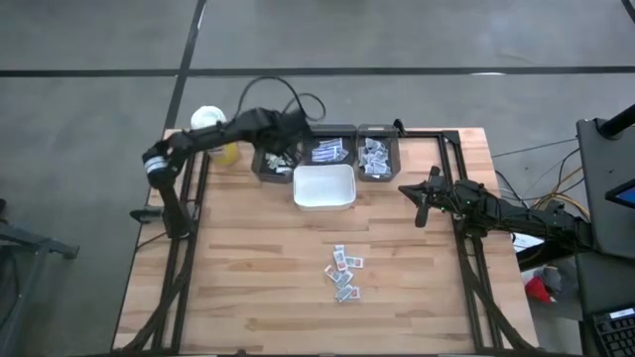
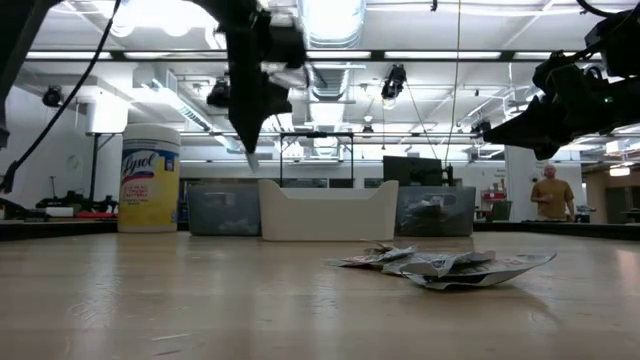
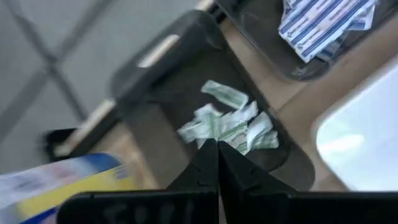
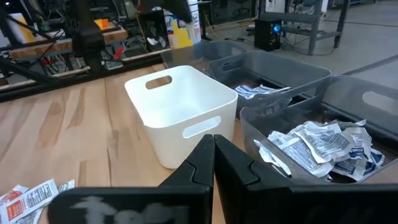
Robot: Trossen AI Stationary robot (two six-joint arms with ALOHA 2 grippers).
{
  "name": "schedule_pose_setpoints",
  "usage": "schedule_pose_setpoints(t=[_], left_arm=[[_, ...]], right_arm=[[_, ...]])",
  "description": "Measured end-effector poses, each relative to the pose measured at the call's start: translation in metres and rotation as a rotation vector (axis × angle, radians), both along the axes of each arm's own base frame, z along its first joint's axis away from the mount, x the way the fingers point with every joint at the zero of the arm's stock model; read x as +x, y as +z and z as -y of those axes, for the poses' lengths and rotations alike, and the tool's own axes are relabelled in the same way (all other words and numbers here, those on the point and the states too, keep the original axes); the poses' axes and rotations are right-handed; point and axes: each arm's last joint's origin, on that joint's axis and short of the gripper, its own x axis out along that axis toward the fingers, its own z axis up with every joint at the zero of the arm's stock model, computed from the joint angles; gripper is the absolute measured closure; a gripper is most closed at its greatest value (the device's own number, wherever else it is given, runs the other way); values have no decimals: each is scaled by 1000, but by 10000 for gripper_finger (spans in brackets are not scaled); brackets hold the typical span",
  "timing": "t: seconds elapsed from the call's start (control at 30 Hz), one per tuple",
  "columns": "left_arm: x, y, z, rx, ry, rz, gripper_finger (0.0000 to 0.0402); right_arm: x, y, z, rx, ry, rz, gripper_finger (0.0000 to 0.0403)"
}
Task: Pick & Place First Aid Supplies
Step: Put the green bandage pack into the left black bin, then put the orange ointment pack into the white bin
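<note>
Nearest the front of the worktop point(image 1: 248, 278) lies the loose pile of packets point(image 1: 343, 272), small flat white slips with red, blue and green print, strewn right of centre and well apart from both arms. The pile runs roughly front to back, so its long axis points toward the bins.

Next back, the right pincer point(image 1: 421, 206) hangs above the worktop's right side, its fingers pressed together and holding nothing. In its wrist view the closed tips aim over the white bin point(image 4: 180, 109) and the grey bin point(image 4: 323, 146) of crumpled packets. The pile lies toward the front and inward from it, nearer to this arm than to the other.

Behind the pile stands the white bin, apparently empty, just in front of the row of three grey bins.

Farthest back, the left pincer point(image 1: 275, 157) hangs over the left grey bin point(image 3: 155, 93), fingers shut with nothing visible between them. Green-printed packets point(image 3: 229, 121) lie on the bin floor just beyond its tips. A yellow wipes tub point(image 1: 213, 127) stands just beside that bin at the back left corner.

The coming move most likely turns on reach. The left pincer is at the far row and needs only to go down into the left grey bin below it to take a packet. It would have to open and come down to nip a single slip.
</note>
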Motion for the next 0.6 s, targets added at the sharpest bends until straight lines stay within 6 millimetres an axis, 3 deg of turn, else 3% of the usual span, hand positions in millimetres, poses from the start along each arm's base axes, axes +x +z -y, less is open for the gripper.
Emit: schedule_pose_setpoints(t=[0.1,0.2,0.4,0.6], left_arm=[[-11,-16,-28,-112,9,79,401],[-17,-33,-42,-164,20,137,401],[-25,-58,-43,-201,26,91,368],[-25,-59,-42,-203,19,89,301]], right_arm=[[0,0,0,0,0,0,394],[0,0,0,0,0,-1,394],[0,0,0,0,-1,-1,394],[0,0,0,-1,-7,0,394]])
